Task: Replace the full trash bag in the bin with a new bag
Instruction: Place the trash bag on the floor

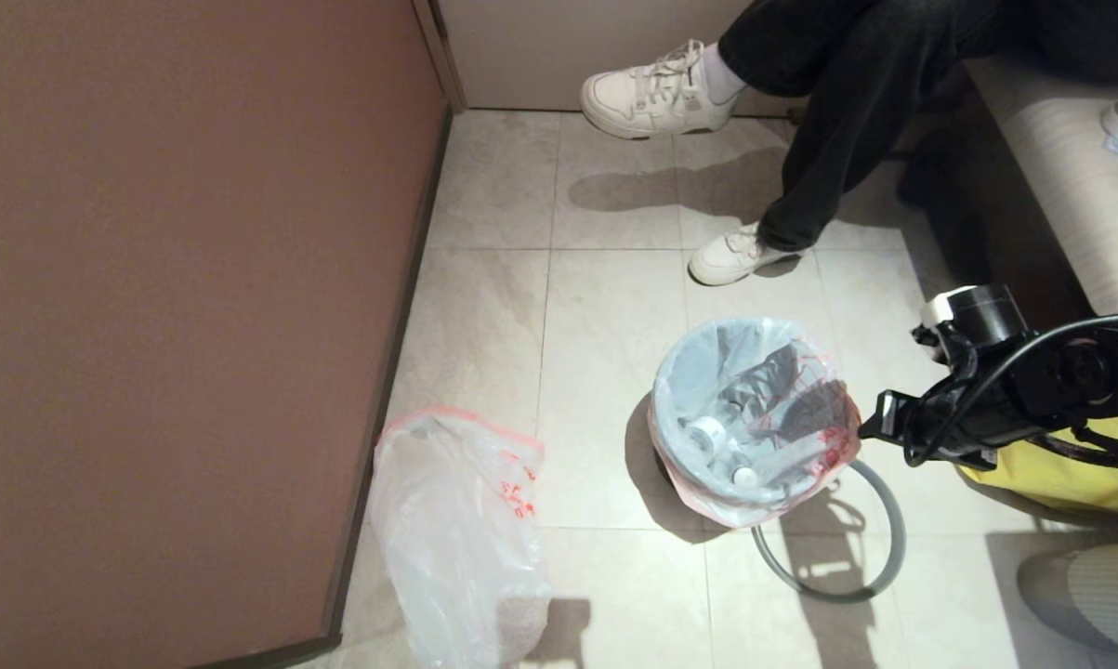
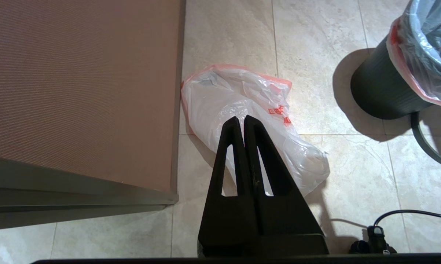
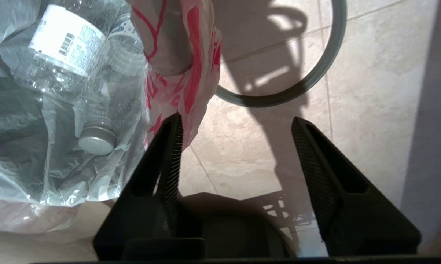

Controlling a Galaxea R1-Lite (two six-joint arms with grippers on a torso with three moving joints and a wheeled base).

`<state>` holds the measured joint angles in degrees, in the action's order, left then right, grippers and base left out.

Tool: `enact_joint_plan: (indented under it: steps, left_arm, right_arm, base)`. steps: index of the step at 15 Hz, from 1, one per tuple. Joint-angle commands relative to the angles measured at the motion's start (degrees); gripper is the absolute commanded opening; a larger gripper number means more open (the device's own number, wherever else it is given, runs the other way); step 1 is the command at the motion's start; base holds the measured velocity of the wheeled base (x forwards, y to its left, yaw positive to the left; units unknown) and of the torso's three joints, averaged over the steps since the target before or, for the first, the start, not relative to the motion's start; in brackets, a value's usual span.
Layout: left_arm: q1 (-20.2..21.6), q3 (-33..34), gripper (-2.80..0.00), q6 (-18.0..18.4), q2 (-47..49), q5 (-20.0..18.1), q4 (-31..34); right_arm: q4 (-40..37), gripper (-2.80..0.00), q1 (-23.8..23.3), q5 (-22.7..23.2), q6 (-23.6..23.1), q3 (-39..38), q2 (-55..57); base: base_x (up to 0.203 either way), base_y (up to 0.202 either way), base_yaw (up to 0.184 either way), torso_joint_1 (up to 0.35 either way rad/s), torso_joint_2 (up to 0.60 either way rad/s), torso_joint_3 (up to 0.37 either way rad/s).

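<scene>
The bin [image 2: 381, 88] stands on the tiled floor with the full trash bag [image 1: 749, 418] in it. The bag's pink-red edge is folded over the bin's top, and a clear bottle [image 3: 70, 47] and white cup shapes lie inside. The bin's grey hoop [image 1: 833, 557] lies on the floor beside it. My right gripper [image 1: 870, 426] [image 3: 235, 123] is open at the bag's red-printed edge [image 3: 183, 73], one finger touching the film and nothing between the jaws. The new bag [image 1: 456, 539] [image 2: 242, 99] lies flat by the brown wall. Above it hangs my left gripper [image 2: 241, 119], shut and empty.
A brown partition [image 1: 177, 307] runs down the left. A seated person's legs and white sneakers [image 1: 656, 93] [image 1: 730, 258] are behind the bin, beside a bench [image 1: 1051, 167]. A yellow object [image 1: 1070, 474] sits under my right arm. A black cable [image 2: 407, 214] lies on the floor.
</scene>
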<state>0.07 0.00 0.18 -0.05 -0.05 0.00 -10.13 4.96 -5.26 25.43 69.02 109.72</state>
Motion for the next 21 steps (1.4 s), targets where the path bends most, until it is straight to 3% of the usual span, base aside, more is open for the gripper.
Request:
enact_joint_plan:
  steps: [1, 8, 14, 21]
  left_arm:
    - [0.0, 0.0, -2.8, 0.0, 0.0, 0.0, 0.0]
    - [0.0, 0.0, -2.8, 0.0, 0.0, 0.0, 0.0]
    - [0.0, 0.0, -2.8, 0.0, 0.0, 0.0, 0.0]
    - [0.0, 0.0, -2.8, 0.0, 0.0, 0.0, 0.0]
  right_arm:
    - [-0.1, 0.0, 0.1, 0.2, 0.1, -0.3, 0.8]
    - [1.3, 0.0, 0.2, -0.5, 0.0, -0.2, 4.1]
    - [2.5, 0.0, 0.0, -5.2, -0.9, 0.0, 5.1]
    - [2.4, 0.0, -0.2, -6.9, -2.1, 0.0, 6.7]
  base:
    - [0.0, 0.0, 0.0, 0.0, 0.0, 0.0]
    - [0.0, 0.0, 0.0, 0.0, 0.0, 0.0]
    - [0.0, 0.0, 0.0, 0.0, 0.0, 0.0]
    - [0.0, 0.0, 0.0, 0.0, 0.0, 0.0]
